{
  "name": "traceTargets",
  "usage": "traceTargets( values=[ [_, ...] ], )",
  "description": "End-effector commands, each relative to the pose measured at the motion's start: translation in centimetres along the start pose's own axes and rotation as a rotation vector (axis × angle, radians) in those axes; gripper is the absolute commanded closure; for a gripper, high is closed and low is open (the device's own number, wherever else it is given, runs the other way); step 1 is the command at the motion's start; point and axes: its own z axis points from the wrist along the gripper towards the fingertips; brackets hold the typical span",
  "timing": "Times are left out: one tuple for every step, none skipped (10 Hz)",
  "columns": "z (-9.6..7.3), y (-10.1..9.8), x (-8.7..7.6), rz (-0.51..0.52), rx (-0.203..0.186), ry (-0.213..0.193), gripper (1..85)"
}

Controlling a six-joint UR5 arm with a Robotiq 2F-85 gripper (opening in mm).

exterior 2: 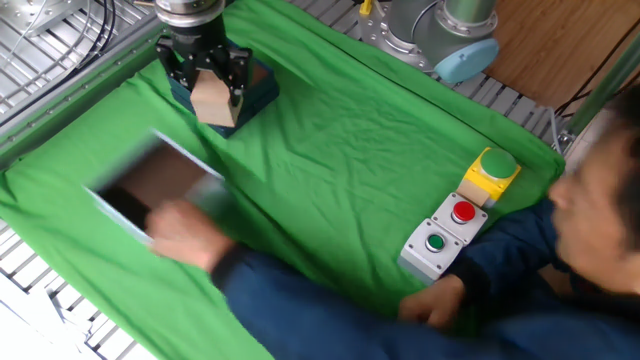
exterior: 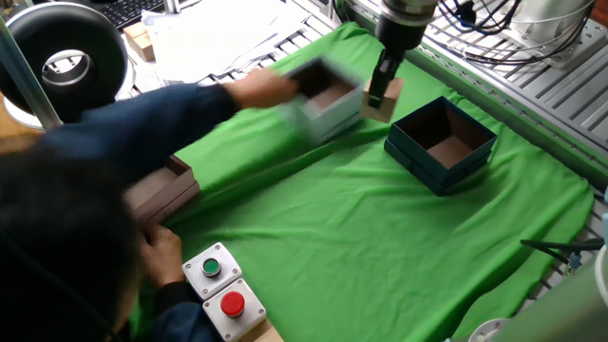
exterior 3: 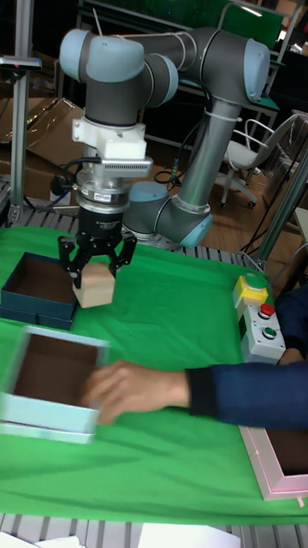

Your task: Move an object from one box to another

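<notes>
A light tan wooden cube (exterior 2: 213, 100) hangs clamped between the fingers of the claw (exterior 3: 94, 276), in the air just beside the dark teal box (exterior: 441, 144) and above the green cloth (exterior: 380, 237) covering the counter. The teal box's brown inside shows nothing in it. A person's hand (exterior 3: 128, 390), sleeved in dark blue, grips the white box with pale blue trim (exterior 3: 50, 382) near the claw. A pink box (exterior 3: 287, 467) sits at the cloth's edge by a push-button panel (exterior 2: 447, 228).
</notes>
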Motion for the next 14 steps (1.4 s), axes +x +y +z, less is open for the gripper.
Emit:
traceTargets(
  values=[
    [0.0, -3.6, -1.2, -0.113, 0.089, -0.044, 84.7],
    [-0.2, -4.4, -0.9, -0.136, 0.110, -0.037, 84.7],
    [0.0, -4.9, -1.5, -0.147, 0.124, -0.048, 84.7],
    [0.3, -5.6, -2.2, -0.168, 0.135, -0.051, 84.7],
    [0.4, -6.7, -3.3, -0.182, 0.149, -0.051, 84.7],
    [0.8, -7.3, -4.3, -0.194, 0.158, -0.071, 84.7],
    [0.9, -8.1, -5.0, -0.211, 0.183, -0.087, 84.7],
    [0.7, -8.2, -4.9, -0.212, 0.192, -0.087, 84.7],
    [0.5, -8.5, -4.7, -0.214, 0.205, -0.085, 84.7],
    [0.5, -8.8, -4.9, -0.223, 0.212, -0.093, 84.7],
    [0.5, -8.9, -5.0, -0.228, 0.215, -0.097, 84.7],
    [0.4, -9.1, -5.5, -0.247, 0.234, -0.110, 84.7],
    [0.2, -8.9, -6.2, -0.255, 0.246, -0.131, 84.7],
    [0.1, -8.9, -5.9, -0.253, 0.248, -0.123, 84.7]
  ],
)
